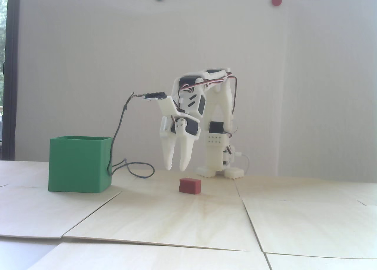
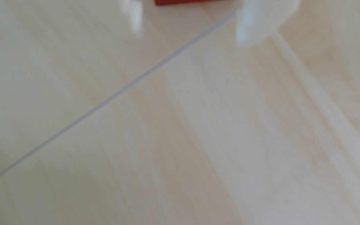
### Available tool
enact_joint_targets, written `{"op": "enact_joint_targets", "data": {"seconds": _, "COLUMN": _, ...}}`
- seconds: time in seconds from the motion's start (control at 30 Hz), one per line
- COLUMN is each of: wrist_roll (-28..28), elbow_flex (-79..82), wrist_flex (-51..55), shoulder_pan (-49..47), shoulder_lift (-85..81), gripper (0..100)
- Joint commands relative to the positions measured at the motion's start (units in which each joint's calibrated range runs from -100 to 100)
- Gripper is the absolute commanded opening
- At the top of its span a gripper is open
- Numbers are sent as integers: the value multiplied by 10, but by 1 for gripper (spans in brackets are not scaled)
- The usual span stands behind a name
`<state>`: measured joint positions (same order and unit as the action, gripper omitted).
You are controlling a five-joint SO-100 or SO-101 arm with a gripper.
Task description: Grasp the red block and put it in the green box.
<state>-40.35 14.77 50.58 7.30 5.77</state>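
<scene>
Red block [image 1: 190,185] apparently clear below gripper [image 1: 175,167]

My fixed view is soft and hazy, evenly daylit, with faint shadows on the surface [image 1: 188,217]. My wrist view is heavily blurred and washed out; the hand [image 2: 187,32] is out of focus.

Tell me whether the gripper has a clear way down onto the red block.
Probably yes. The gripper hangs open just above the red block, nothing lies between them, and the green box stands well off to the left in the fixed view.
</scene>
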Motion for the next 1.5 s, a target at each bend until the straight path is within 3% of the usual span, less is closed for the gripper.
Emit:
{"op": "enact_joint_targets", "data": {"seconds": 0.0, "wrist_roll": -47, "elbow_flex": -40, "wrist_flex": -2, "shoulder_pan": -7, "shoulder_lift": -66, "gripper": 15}}
{"op": "enact_joint_targets", "data": {"seconds": 0.3, "wrist_roll": -139, "elbow_flex": -38, "wrist_flex": -2, "shoulder_pan": -8, "shoulder_lift": -64, "gripper": 15}}
{"op": "enact_joint_targets", "data": {"seconds": 1.13, "wrist_roll": -139, "elbow_flex": -155, "wrist_flex": -4, "shoulder_pan": -9, "shoulder_lift": 33, "gripper": 16}}
{"op": "enact_joint_targets", "data": {"seconds": 1.33, "wrist_roll": -140, "elbow_flex": -134, "wrist_flex": -8, "shoulder_pan": -20, "shoulder_lift": 33, "gripper": 24}}
{"op": "enact_joint_targets", "data": {"seconds": 1.47, "wrist_roll": -140, "elbow_flex": -134, "wrist_flex": -8, "shoulder_pan": -28, "shoulder_lift": 34, "gripper": 23}}
